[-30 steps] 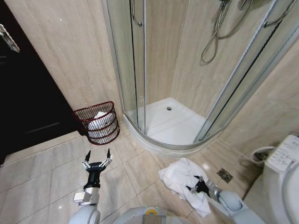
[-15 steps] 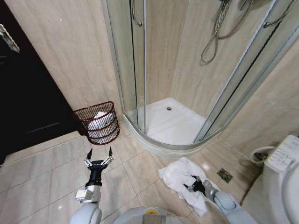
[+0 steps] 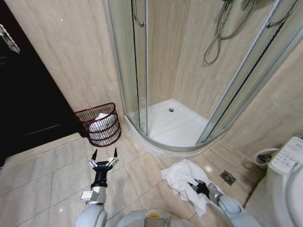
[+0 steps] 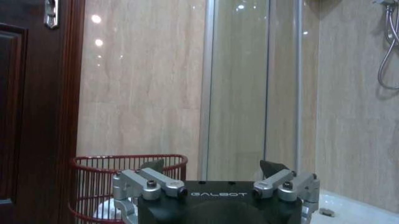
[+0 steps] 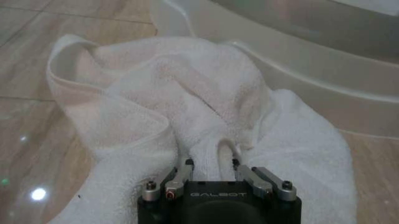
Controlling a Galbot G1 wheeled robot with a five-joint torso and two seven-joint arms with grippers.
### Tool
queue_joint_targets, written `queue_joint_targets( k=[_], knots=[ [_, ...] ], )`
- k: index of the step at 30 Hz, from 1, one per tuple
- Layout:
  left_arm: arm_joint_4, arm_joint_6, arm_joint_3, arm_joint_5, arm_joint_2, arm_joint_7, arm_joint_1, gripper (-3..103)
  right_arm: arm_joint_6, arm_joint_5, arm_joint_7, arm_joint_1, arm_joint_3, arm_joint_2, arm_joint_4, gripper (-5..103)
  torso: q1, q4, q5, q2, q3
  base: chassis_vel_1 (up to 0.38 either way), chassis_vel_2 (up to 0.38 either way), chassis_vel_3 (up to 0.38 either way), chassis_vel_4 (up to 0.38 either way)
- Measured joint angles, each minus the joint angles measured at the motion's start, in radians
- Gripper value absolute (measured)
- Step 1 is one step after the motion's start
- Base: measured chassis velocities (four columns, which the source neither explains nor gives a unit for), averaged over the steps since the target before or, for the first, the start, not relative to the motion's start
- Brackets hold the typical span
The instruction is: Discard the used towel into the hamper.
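A white towel (image 3: 179, 176) lies crumpled on the tiled floor in front of the shower tray. My right gripper (image 3: 196, 185) is down on it, and the right wrist view has its fingers (image 5: 187, 164) closing on a raised fold of the towel (image 5: 187, 107). The hamper (image 3: 98, 124), a dark reddish wire basket with white cloth inside, stands against the wall by the door. My left gripper (image 3: 105, 156) hovers open above the floor a short way in front of it, holding nothing. The left wrist view shows the same hamper (image 4: 93, 184) beyond the open left gripper (image 4: 212, 166).
The curved glass shower enclosure (image 3: 142, 71) and its raised white tray rim (image 3: 156, 147) sit just behind the towel. A toilet (image 3: 289, 175) stands at the right and a floor drain (image 3: 227, 177) lies beside the towel. A dark door (image 3: 23, 94) is at the left.
My left gripper has drifted a little to the right and forward. The right gripper has shifted slightly left on the towel, and the cloth has bunched around it.
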Motion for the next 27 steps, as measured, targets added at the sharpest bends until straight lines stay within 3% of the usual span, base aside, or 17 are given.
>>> queue_joint_targets(
  k=[6, 9, 17, 23, 27],
  knots=[
    [0.009, 0.004, 0.004, -0.002, 0.006, -0.003, -0.013, 100, -0.003, 0.048, 0.09, -0.025, 0.01, 0.021, 0.043, 17, 0.0, 0.0, 0.0001, 0.0, 0.0, 0.0, 0.0, 0.0, 0.0],
    [0.018, 0.014, 0.015, -0.003, 0.009, -0.007, -0.028, 100, 0.02, 0.129, 0.2, -0.059, 0.017, 0.043, 0.104, 17, 0.0, 0.0, 0.0, 0.0, 0.0, 0.0, 0.0, 0.0, 0.0],
    [0.021, 0.028, 0.026, -0.017, 0.029, -0.009, -0.051, 100, 0.043, 0.2, 0.372, -0.112, 0.1, 0.1, 0.284, 17, 0.0, 0.0001, -0.0001, 0.0, 0.0, 0.0, 0.0, 0.0, 0.0],
    [0.011, 0.049, 0.019, -0.037, 0.046, -0.019, -0.06, 100, -0.018, 0.231, 0.449, -0.173, 0.204, 0.153, 0.529, 17, 0.0, 0.0, -0.0005, 0.0, 0.0, 0.0, 0.0, 0.0, 0.0],
    [0.009, 0.055, 0.018, -0.043, 0.051, -0.024, -0.064, 100, -0.033, 0.234, 0.456, -0.204, 0.242, 0.178, 0.637, 17, 0.0, 0.0, -0.0003, 0.0, 0.0, 0.0, 0.0, 0.0, 0.0]
  ],
)
